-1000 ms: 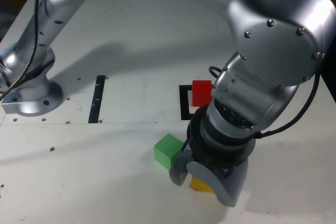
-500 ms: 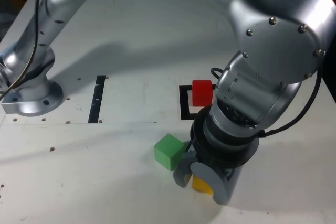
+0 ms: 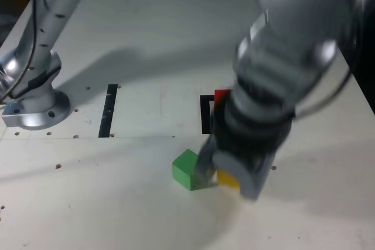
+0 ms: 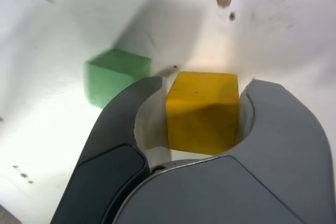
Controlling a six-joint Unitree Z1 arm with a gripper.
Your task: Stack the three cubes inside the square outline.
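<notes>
Jaws pinch the yellow cube (image 4: 203, 113), apparently just raised off the table (image 3: 111, 203). Carrying it to the red cube (image 3: 221, 95) should be next.

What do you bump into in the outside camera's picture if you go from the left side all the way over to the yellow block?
Robot arm's base → black strip → green cube → yellow cube, between the gripper's fingers.
</notes>
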